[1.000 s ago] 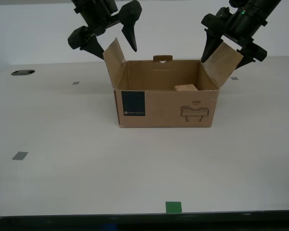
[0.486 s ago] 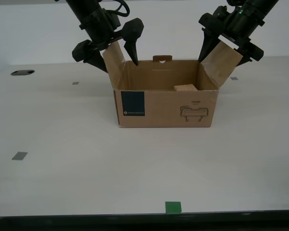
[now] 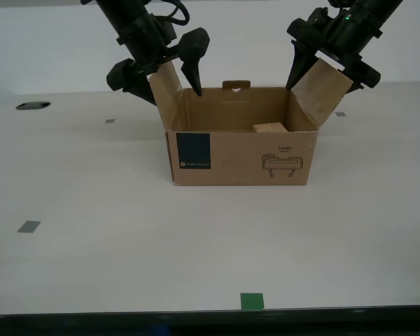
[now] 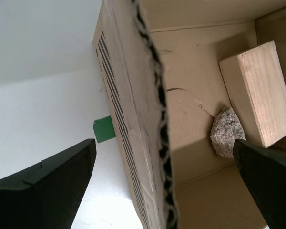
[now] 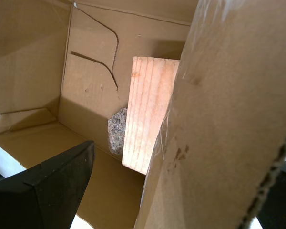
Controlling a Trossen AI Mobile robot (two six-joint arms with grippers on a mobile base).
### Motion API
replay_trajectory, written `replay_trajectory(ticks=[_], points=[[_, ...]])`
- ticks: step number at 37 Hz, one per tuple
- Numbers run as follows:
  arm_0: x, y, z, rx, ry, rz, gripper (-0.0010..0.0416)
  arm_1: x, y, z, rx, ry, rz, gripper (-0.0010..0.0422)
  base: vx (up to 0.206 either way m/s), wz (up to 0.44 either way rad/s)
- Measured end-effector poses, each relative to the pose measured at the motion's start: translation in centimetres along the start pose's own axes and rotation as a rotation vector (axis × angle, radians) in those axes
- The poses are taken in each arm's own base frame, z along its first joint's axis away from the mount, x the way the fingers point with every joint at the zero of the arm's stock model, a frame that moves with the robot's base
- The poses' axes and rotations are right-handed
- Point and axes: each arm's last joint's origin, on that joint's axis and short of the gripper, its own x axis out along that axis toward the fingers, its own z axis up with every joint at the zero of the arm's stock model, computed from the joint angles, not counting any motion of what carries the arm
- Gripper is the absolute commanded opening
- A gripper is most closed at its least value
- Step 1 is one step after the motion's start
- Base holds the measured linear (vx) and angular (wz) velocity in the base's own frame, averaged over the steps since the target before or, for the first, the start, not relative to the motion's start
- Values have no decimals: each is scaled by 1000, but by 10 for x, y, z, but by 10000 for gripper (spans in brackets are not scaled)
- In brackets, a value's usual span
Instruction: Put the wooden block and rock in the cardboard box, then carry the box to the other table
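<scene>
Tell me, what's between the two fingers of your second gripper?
A side flap of the box stands between the fingers, one finger outside and one inside. The second wrist view shows it.

Brown corrugated cardboard box (image 3: 241,157) is showing a dark navy square label (image 3: 193,151); pale grained wooden block (image 5: 148,112); speckled pinkish-grey rock (image 4: 227,131); black grippers.

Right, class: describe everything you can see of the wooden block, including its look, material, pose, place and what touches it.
The wooden block is a pale, light-tan rectangular brick of plain wood with straight grain lines running along its length and clean, square edges. It lies flat on the floor inside the cardboard box, toward the exterior view's right, its top just showing above the front wall. The rock sits right against one long side. No gripper touches it.
</scene>
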Motion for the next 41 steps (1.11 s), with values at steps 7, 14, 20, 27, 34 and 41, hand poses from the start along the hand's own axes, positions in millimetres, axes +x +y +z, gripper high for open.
replay_trajectory(ticks=[7,14,20,27,34,41], points=[[2,4,0,-8,6,2,389,0,0,0,10,1,0,394,0,0],[4,7,-1,7,12,4,389,0,0,0,17,-1,0,394,0,0],[6,6,-3,14,23,4,389,0,0,0,17,-1,0,394,0,0],[19,-1,-16,31,55,1,389,0,0,0,18,-2,-1,394,0,0],[22,-2,-18,40,53,1,390,0,0,1,19,-4,-1,394,0,0],[16,2,-11,47,28,3,389,0,0,1,19,-5,-2,394,0,0]])
